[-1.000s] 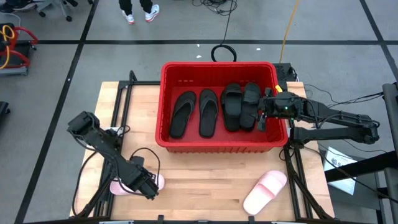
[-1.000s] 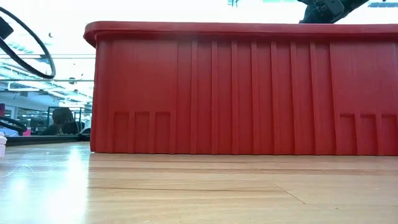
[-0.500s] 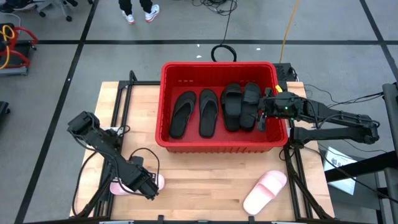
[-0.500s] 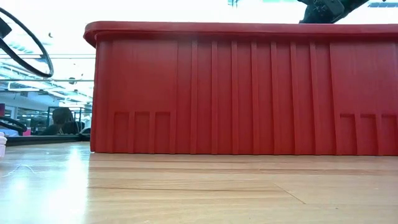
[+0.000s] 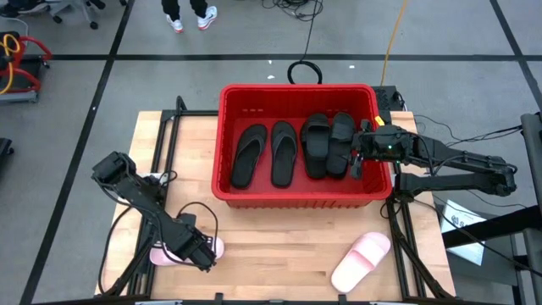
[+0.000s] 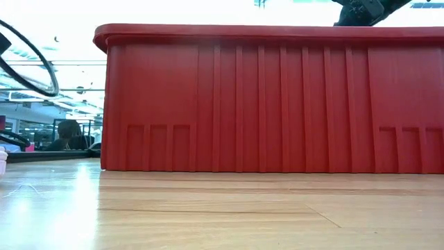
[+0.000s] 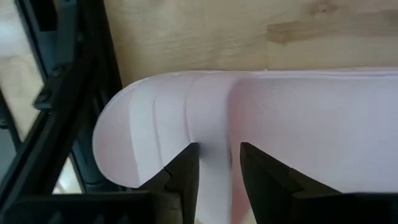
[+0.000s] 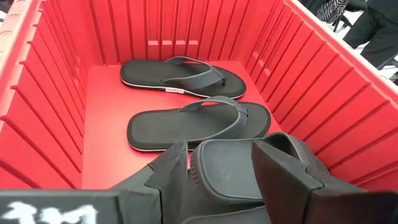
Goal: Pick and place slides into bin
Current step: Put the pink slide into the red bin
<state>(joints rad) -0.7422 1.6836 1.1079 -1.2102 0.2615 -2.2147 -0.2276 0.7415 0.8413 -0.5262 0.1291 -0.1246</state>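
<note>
The red bin (image 5: 222,144) stands at the table's middle with several black slides lying flat on its floor: two thong ones (image 5: 248,155) (image 5: 283,153) and two wide-strap ones (image 5: 316,144) (image 5: 341,142). My right gripper (image 5: 357,161) hangs open over the bin's right side, and the nearest wide-strap slide (image 8: 230,171) shows between its fingers. At the near left, my left gripper (image 5: 200,251) points steeply down and is part open over a pale pink slide (image 5: 161,253). A second pink slide (image 5: 360,261) lies sole-down at the near right. My left gripper is above a raised band of the pink slide's upper (image 7: 214,143) with its two fingers apart, close to the slide's rounded end (image 7: 118,143). The fingers come from above and point steeply down. The slide lies flat on the table. My right gripper: I cannot tell whether its fingers touch the black slide below.
The bin's tall near wall (image 6: 277,97) fills the low view. Dark frame rails run along the table's left (image 5: 161,144) and right (image 5: 405,229) sides, and a cable loop (image 5: 199,222) lies by my left arm. Bare wood (image 5: 279,246) lies between the two pink slides.
</note>
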